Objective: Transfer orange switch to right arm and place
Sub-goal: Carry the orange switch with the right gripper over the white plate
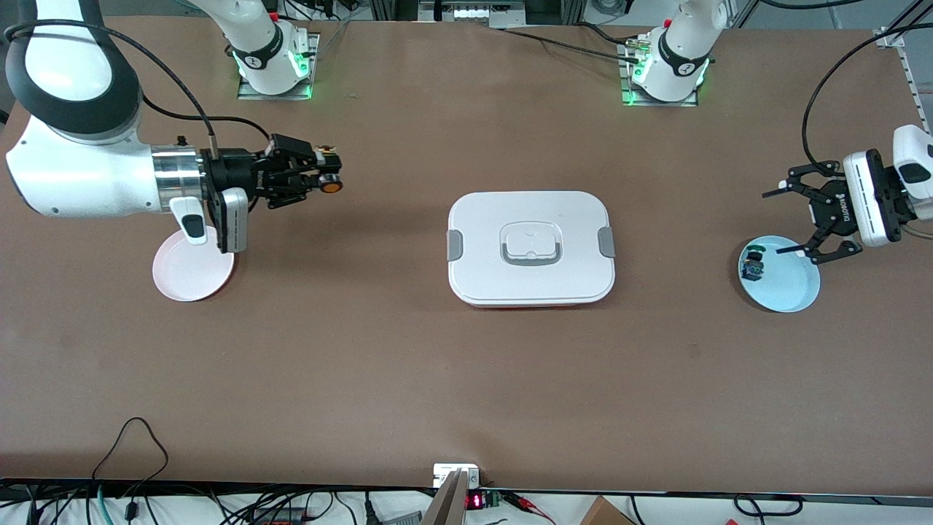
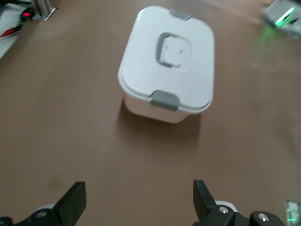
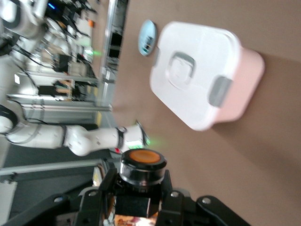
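Two arms, two plates, one box, two switches on a brown table [image 1: 466,379].

Right gripper [image 1: 321,173]: up in the air at the right arm's end of the table, over bare tabletop just beside the pink plate [image 1: 191,274]. Fingers clenched on the orange switch [image 1: 332,182], gripped by its black body; orange cap faces outward past the fingertips, toward the middle of the table. The right wrist view shows the same grip, orange cap [image 3: 143,157] uppermost above the black collar, fingers [image 3: 167,186] pressed against either side.

Left gripper [image 1: 794,219]: at the left arm's end of the table, over the rim of the light blue plate [image 1: 783,288]. Jaws spread wide, nothing between them; in the left wrist view both fingertips [image 2: 75,200] stand well apart over bare table.

White lidded box [image 1: 531,248]: rectangular, grey clasps at both short ends, recessed handle in the lid; rests at the table's middle, well apart from both plates.

Green-capped switch [image 1: 753,264]: lies in the light blue plate, by the rim toward the table's middle.

Pink plate: on the table under the right arm's wrist, partly covered by it.
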Controlling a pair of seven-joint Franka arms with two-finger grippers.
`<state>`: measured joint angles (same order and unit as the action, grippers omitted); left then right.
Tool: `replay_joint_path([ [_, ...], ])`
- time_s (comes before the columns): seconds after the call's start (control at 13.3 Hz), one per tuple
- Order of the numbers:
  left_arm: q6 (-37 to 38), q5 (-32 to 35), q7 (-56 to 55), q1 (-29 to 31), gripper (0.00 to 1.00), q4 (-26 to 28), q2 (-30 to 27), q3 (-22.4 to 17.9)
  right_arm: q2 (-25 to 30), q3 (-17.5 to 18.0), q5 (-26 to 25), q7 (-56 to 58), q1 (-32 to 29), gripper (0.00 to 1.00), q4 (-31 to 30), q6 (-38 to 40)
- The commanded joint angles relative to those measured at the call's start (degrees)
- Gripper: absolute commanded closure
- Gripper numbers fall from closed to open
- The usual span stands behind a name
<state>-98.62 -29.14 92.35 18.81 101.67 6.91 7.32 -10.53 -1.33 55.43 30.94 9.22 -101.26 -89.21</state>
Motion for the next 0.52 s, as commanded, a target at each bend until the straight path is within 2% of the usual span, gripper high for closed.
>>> replay_joint_path([
  [0.0, -4.28, 8.26, -1.29, -4.12, 0.0, 0.37, -3.99, -2.74, 1.83, 0.63, -11.08, 3.67, -2.63, 0.92, -0.96, 2.98],
  [0.15, -9.99, 17.23, -7.32, -6.5, 0.0, 0.11, -6.37, -2.83, 1.83, 0.63, -19.01, 7.8, -3.95, 0.92, -1.05, 3.07],
  [0.45, -12.12, 19.29, -12.18, -6.42, 0.0, -1.22, -7.87, -4.5, 1.65, 0.72, -33.94, 17.63, -5.88, 0.92, -1.57, 1.93],
])
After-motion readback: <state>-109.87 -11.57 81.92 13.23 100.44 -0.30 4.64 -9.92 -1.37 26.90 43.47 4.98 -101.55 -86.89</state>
